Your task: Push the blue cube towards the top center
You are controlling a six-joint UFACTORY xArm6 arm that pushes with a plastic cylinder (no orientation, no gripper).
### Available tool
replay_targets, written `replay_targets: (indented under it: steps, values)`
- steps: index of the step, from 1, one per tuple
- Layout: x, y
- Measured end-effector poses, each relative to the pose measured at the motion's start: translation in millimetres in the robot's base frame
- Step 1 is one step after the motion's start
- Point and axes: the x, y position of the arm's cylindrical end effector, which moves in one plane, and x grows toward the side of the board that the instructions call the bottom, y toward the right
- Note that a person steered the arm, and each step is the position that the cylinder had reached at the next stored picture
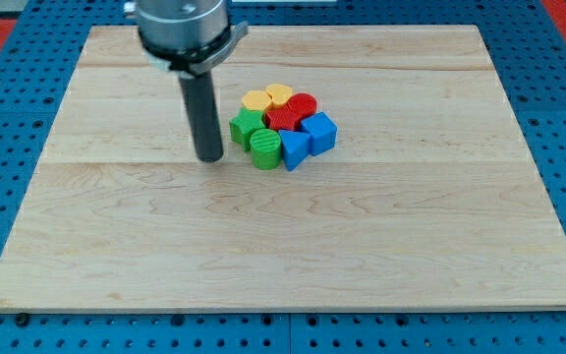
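Blue cube at cluster's right edge, my tip left of green blocks

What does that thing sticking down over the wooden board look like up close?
My arm ends in a silvery metal collar with a darker clamp beneath. From it hangs a straight, matte black cylindrical rod, ending at my tip. No cables or markings show.

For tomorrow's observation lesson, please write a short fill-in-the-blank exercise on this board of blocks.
1. My tip stands to the view's ____ of the cluster.
2. The blue cube sits on the cluster's ____ edge.
3. The green cylinder lies directly left of a ____ block.

Missing words: left; right; blue
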Motion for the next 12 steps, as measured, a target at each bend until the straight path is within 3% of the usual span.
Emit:
replay_targets:
  steps: [1, 2, 5, 12]
  values:
    - [33.6, 7.0]
    - [38.1, 73.5]
    - [-22.2, 113.0]
    - [-65.4, 188.9]
